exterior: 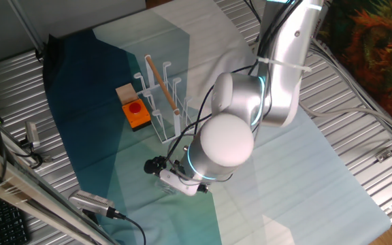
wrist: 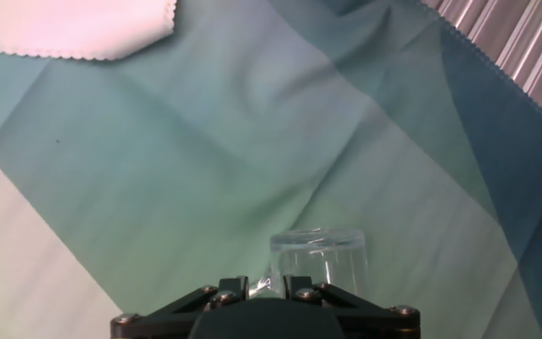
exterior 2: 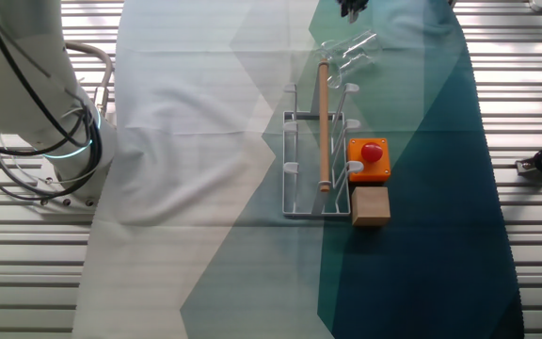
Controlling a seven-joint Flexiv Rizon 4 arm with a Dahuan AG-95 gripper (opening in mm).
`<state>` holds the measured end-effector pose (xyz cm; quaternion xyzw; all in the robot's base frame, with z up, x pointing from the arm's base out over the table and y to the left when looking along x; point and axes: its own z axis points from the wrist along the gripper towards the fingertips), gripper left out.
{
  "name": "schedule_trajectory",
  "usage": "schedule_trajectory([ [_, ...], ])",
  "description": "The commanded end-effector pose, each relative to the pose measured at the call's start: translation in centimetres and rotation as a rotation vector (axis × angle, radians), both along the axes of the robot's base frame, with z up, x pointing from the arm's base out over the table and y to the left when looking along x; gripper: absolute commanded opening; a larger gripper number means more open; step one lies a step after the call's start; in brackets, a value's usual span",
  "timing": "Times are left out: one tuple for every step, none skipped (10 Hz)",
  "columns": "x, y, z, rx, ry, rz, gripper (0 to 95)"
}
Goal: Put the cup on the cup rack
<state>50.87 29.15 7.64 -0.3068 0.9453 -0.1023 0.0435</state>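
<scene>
The cup (wrist: 318,257) is a clear glass mug. In the hand view it stands just beyond my gripper (wrist: 263,282), over the teal cloth. The jaws are nearly together with a glint of glass between them, but the gripper is not holding the cup. In the other fixed view the cup (exterior 2: 349,52) shows faintly below the gripper (exterior 2: 351,8), just past the far end of the cup rack (exterior 2: 313,162). In one fixed view the white cup rack (exterior: 160,102) stands behind the gripper (exterior: 160,166), and the arm hides most of the cup.
A wooden rod (exterior 2: 324,122) lies along the top of the rack. An orange box with a red button (exterior 2: 369,157) and a brown block (exterior 2: 370,205) sit beside the rack. A teal and white cloth (wrist: 158,169) covers the table. A white cloth (wrist: 73,24) lies at the upper left.
</scene>
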Motion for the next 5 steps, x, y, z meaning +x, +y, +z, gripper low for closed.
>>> schedule_trajectory([
  [0.10,-0.22,-0.41,-0.007,0.005,-0.008,19.0],
  [0.32,-0.20,-0.65,-0.012,0.005,-0.010,19.0],
  [0.43,-0.20,-0.83,-0.015,0.004,-0.009,19.0],
  [0.46,-0.24,-0.90,-0.012,0.003,-0.011,19.0],
  [0.50,-0.22,-0.95,-0.009,0.003,-0.012,19.0],
])
